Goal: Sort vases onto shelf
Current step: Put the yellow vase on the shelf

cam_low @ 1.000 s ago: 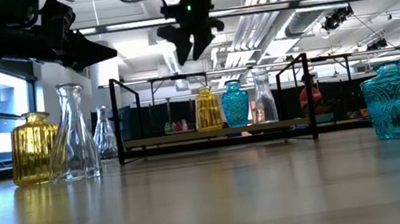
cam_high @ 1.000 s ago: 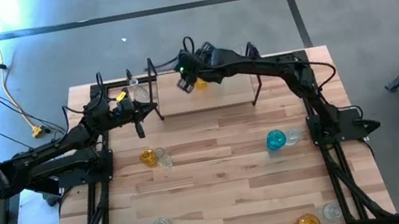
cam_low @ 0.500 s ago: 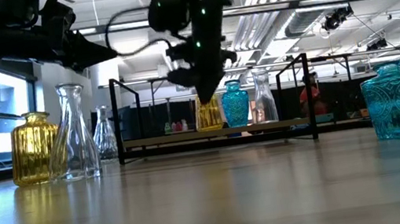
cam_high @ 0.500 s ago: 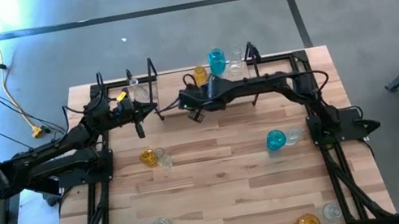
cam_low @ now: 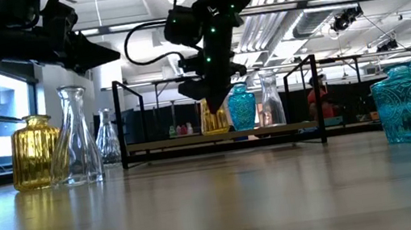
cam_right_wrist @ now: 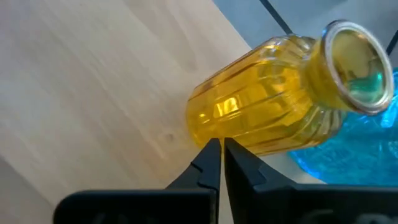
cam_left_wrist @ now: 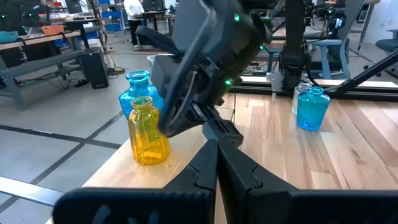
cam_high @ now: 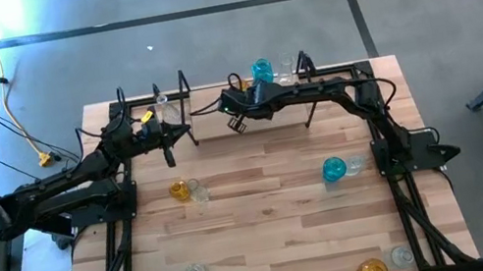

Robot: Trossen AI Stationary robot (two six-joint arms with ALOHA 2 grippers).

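Hovering over the shelf (cam_high: 220, 127) at the table's far edge, the right gripper (cam_high: 237, 122) is keeping its fingers (cam_right_wrist: 212, 163) pressed together with nothing between them. It is hanging just in front of the amber vase (cam_right_wrist: 273, 93), which is standing on the shelf next to a teal vase (cam_high: 261, 73) and a clear vase (cam_high: 286, 70); whether the fingertips are brushing the amber glass is hard to tell. The left gripper (cam_high: 168, 155) is waiting near the shelf's left end, also clenched and empty. Other vases are standing in pairs on the table (cam_high: 265, 211), with a lone clear one near the left gripper.
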